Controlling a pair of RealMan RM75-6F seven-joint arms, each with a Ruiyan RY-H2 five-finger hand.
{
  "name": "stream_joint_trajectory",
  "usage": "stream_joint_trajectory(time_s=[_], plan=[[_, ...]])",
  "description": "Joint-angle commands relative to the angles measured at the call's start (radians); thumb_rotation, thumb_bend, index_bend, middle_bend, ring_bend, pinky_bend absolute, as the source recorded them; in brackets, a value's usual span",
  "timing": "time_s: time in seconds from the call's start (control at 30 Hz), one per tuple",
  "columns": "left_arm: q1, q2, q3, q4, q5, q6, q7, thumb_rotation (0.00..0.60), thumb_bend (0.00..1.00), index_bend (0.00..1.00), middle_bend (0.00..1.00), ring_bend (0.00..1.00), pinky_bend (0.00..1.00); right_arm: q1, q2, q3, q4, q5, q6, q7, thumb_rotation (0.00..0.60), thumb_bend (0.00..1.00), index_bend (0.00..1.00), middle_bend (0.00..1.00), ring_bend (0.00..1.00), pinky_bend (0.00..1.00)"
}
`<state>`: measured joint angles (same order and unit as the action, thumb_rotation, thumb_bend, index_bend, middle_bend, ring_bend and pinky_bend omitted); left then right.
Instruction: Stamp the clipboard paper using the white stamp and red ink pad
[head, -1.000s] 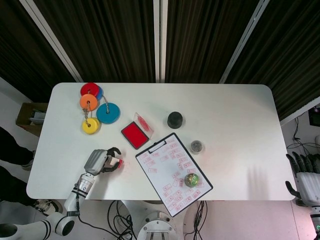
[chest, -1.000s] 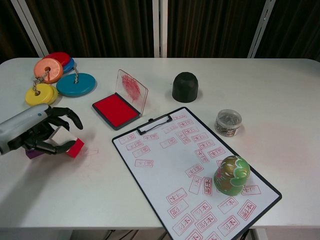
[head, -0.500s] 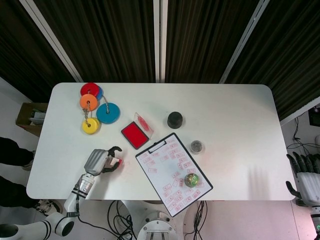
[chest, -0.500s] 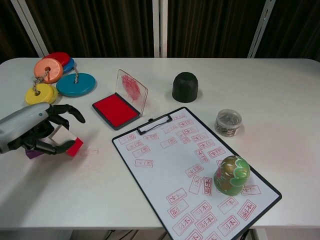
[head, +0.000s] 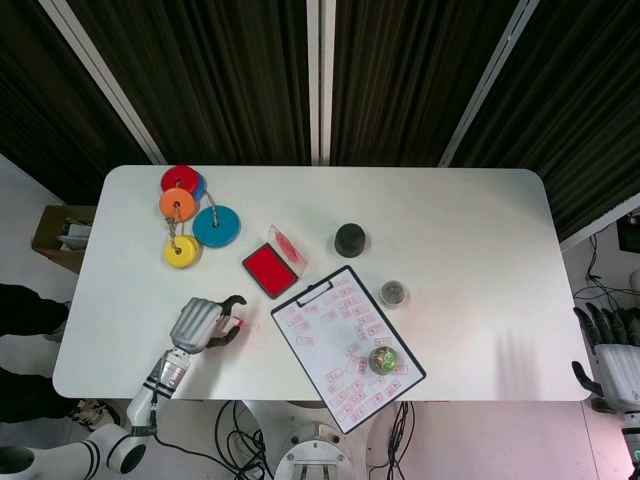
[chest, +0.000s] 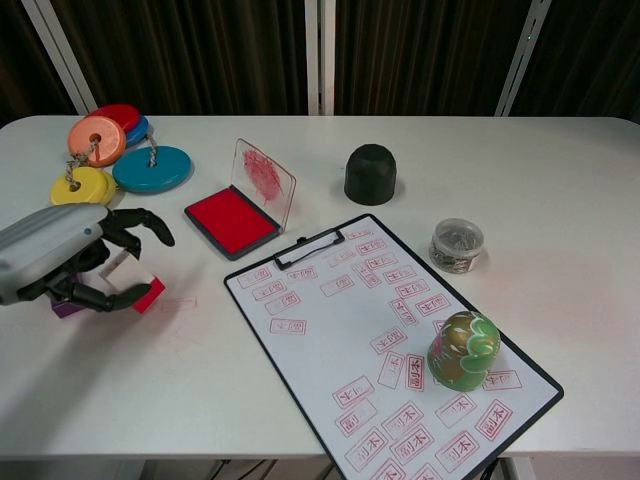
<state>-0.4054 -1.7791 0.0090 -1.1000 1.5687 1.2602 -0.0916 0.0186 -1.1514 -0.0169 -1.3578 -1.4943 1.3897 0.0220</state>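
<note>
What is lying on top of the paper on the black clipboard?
A green and gold egg-shaped ornament stands on the black clipboard's paper, near its lower right part, among many red stamp marks. Any marks directly beneath the ornament are covered.

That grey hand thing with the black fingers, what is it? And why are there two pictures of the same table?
It is a robot's left hand, on the end of an arm. One camera looks straight down from the robot's head, the other looks forward from its chest, so you see one table twice. The hand curls over a small white stamp with a red end; whether it grips it yet, I cannot tell. Nearby lie an open red ink pad, a clipboard whose paper is covered in red stamp marks, a green egg-shaped toy on it, a black cap, a small jar and coloured discs. The right hand waits beside the table, open.
</note>
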Motion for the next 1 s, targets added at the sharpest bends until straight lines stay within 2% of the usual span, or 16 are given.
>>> stream_joint_trajectory(time_s=[0.03, 0.3, 0.67, 1.0], plan=[[-0.006, 0.013, -0.001, -0.021, 0.004, -0.001, 0.046, 0.600, 0.30, 0.30, 0.49, 1.00, 1.00, 0.000, -0.001, 0.000, 0.004, 0.001, -0.001, 0.004, 0.600, 0.27, 0.00, 0.00, 0.00, 0.00], [-0.011, 0.025, -0.005, -0.049, -0.007, -0.018, 0.088, 0.600, 0.23, 0.29, 0.46, 1.00, 1.00, 0.001, 0.000, 0.001, 0.006, 0.005, -0.007, 0.013, 0.600, 0.27, 0.00, 0.00, 0.00, 0.00], [-0.009, 0.042, -0.006, -0.075, -0.012, -0.016, 0.079, 0.600, 0.21, 0.28, 0.44, 0.99, 1.00, 0.002, 0.002, 0.001, 0.001, 0.007, -0.011, 0.010, 0.600, 0.27, 0.00, 0.00, 0.00, 0.00], [-0.008, 0.069, -0.001, -0.123, 0.000, -0.003, 0.079, 0.600, 0.21, 0.28, 0.49, 0.99, 1.00, 0.001, 0.000, -0.001, 0.004, 0.008, -0.012, 0.012, 0.600, 0.27, 0.00, 0.00, 0.00, 0.00]])
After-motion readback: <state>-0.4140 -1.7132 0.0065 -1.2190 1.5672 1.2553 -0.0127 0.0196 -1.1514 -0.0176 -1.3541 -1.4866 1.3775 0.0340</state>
